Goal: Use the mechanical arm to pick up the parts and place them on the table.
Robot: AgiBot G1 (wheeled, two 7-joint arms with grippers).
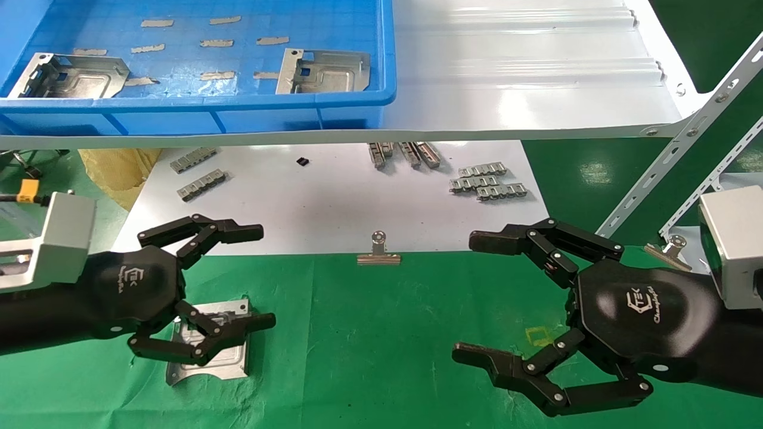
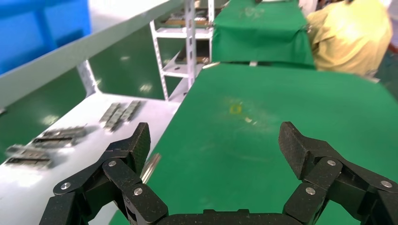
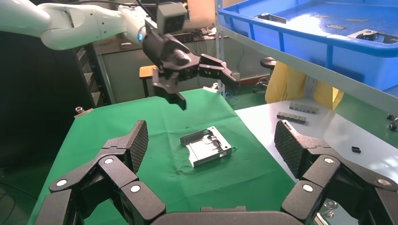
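Both glossy black end effectors are spread wide and grip nothing. On the robot's left, the left end effector [image 1: 262, 277], with its hexagonal palm, white logo and jointed fingers, hovers over the desk [image 1: 369, 333], a surface covered in wrinkled green cloth; its upper fingers reach out over the edge of a glossy white sheet [image 1: 334, 202], and its lower fingers hang above a silvery stamped sheet-metal plate [image 1: 229, 357] that lies flat on the cloth directly beneath them. The right wrist view shows a clear gap between that end effector [image 3: 206, 79] and the plate [image 3: 206, 147], so the plate is released and resting on the desk. The right end effector [image 1: 462, 298] hovers on the opposite side, well apart from the plate, fingers splayed, with a small yellow square mark [image 1: 539, 335] on the cloth between its lower fingers and palm. Between the two end effectors, at the near edge of the white sheet, stands a silver binder clip [image 1: 378, 250]. Farther out on the sheet lie small grey chain-like link strips [image 1: 486, 182]. Beyond and above both end effectors, a blue plastic bin [image 1: 238, 113] sits on a white shelf and holds two more silvery plates, one ahead of the left end effector [image 1: 68, 76] and one nearer the middle [image 1: 325, 71].
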